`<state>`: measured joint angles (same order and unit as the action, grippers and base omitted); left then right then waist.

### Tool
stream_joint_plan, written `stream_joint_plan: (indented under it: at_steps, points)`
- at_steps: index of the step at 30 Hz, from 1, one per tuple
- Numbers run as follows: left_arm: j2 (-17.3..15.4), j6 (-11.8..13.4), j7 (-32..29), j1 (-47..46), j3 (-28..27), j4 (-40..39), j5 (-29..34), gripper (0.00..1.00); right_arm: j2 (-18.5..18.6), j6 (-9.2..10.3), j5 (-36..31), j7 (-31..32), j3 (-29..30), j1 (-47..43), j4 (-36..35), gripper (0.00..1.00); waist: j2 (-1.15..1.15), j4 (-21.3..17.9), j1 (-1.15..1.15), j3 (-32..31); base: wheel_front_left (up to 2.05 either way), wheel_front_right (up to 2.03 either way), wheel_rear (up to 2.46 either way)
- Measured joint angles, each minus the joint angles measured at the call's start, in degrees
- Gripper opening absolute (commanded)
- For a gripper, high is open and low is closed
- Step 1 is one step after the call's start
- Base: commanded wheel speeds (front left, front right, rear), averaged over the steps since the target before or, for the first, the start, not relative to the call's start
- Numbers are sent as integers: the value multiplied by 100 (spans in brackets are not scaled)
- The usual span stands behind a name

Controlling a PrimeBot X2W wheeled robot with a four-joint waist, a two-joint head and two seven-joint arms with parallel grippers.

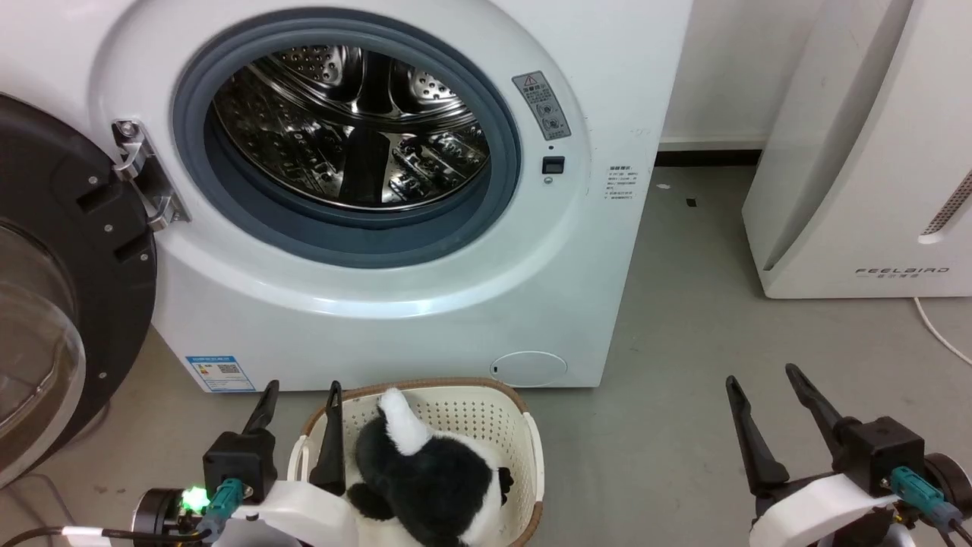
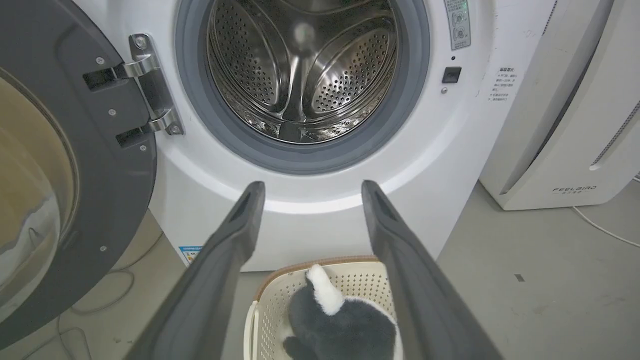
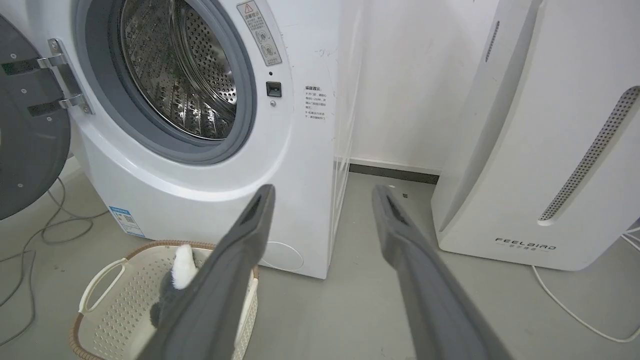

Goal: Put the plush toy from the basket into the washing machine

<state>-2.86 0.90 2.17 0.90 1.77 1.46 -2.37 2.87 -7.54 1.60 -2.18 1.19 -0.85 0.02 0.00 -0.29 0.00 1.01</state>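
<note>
The black-and-white plush toy (image 1: 425,475) lies in the cream basket (image 1: 497,414) on the floor, just before the washing machine (image 1: 395,304). Its white limb points up toward the machine. The machine's dark round door (image 1: 53,289) hangs open at the left, baring the steel drum (image 1: 349,125). My left gripper (image 1: 301,389) is open above the basket's left rim, beside the toy, holding nothing. My right gripper (image 1: 761,374) is open over bare floor to the right of the basket. In the left wrist view the toy (image 2: 340,325) sits between and below my fingers (image 2: 235,240). The right wrist view has the basket (image 3: 115,300) at lower left.
A white FEELBIRD appliance (image 1: 866,167) stands to the right with a white cable (image 1: 938,330) trailing on the floor. Grey cables (image 3: 30,235) lie under the open door. Grey floor (image 1: 683,342) separates the two machines.
</note>
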Motion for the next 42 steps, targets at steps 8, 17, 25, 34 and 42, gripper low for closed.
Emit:
stream_joint_plan:
  at_steps: [8, 17, 25, 34, 42]
  points:
    - [0, 2, 101, -8, 103, 136, -102, 100, 0, 0, 52, -107, -24, 1, -43, 100, 0, -37, 0, 143, 0, 0, 0]
    - [0, 16, 201, -213, 165, 424, -242, 100, 0, 0, 108, -200, -21, 5, -121, 100, 0, -99, 0, 406, 0, 0, 0]
    - [1, 15, 301, -444, 196, 791, -336, 100, 0, 0, 193, -304, 12, 86, -162, 100, 0, -164, 0, 694, 0, 0, 0]
    - [-3, -14, 404, -856, 198, 1470, -439, 100, 0, 0, 194, -406, 0, 226, -234, 100, 0, -266, 1, 1075, 0, 0, 0]
    - [-73, -63, 501, -1310, 200, 2236, -563, 100, 0, 0, 258, -503, -32, 293, -291, 100, 0, -400, 1, 1426, 0, 0, 0]
